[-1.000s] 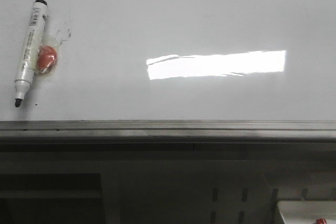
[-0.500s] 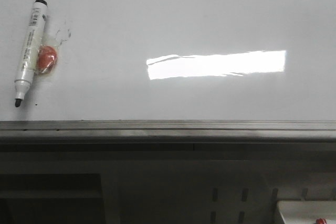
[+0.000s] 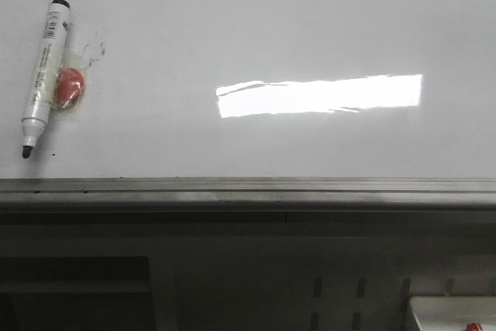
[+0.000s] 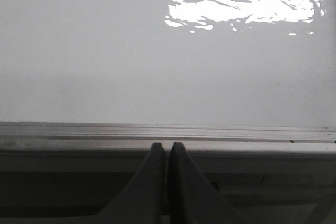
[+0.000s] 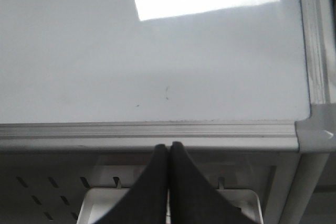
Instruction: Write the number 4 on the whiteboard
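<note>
The glossy whiteboard fills the front view, with a bright rectangular reflection and a grey metal edge rail. No number 4 shows on it; only faint grey smudges lie near the marker. A white marker with a black tip lies at the far left, beside an orange-red lump. My left gripper is shut and empty, below the board's rail. My right gripper is shut and empty, below the rail near the board's right corner. Neither gripper shows in the front view.
A dark grey frame with slots runs below the board. A white tray sits under my right gripper; its corner with something red in it shows in the front view. Tiny dark specks mark the board.
</note>
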`<state>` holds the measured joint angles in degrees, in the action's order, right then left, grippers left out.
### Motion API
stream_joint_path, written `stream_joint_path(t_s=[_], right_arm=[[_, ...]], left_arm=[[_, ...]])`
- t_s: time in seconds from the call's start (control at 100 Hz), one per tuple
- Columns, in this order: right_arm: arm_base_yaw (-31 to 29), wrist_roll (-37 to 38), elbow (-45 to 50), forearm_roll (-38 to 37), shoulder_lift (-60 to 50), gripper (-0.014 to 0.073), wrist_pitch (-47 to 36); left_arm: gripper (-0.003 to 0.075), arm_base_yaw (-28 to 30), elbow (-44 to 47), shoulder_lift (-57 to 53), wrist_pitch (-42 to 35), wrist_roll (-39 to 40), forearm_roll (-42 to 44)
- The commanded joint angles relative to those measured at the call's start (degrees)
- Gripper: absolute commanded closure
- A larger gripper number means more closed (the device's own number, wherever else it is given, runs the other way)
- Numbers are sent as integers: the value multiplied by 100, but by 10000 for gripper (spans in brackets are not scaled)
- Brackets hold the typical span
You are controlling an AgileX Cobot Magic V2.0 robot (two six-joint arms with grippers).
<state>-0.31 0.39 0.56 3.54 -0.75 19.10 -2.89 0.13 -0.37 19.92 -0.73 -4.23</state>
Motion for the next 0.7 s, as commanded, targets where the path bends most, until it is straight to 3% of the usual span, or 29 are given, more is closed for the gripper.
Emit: stream_joint_path(t_s=[0.0,0.29,0.54,0.69], right_arm=[[-41,-39,142,-10,-77,659,-95],[-41,-39,142,276,-77,659,-509],[-41,-39,142,494,-66,659,-679],[-41,-39,142,425,-66,659,-1075]], left_arm=[[741,31,204,-141,-266,-9,-69],[741,31,204,-141,-289,-9,-69],[741,31,204,-141,-1509,-9,-93],[741,31,204,-141,-1797,-9,-93]])
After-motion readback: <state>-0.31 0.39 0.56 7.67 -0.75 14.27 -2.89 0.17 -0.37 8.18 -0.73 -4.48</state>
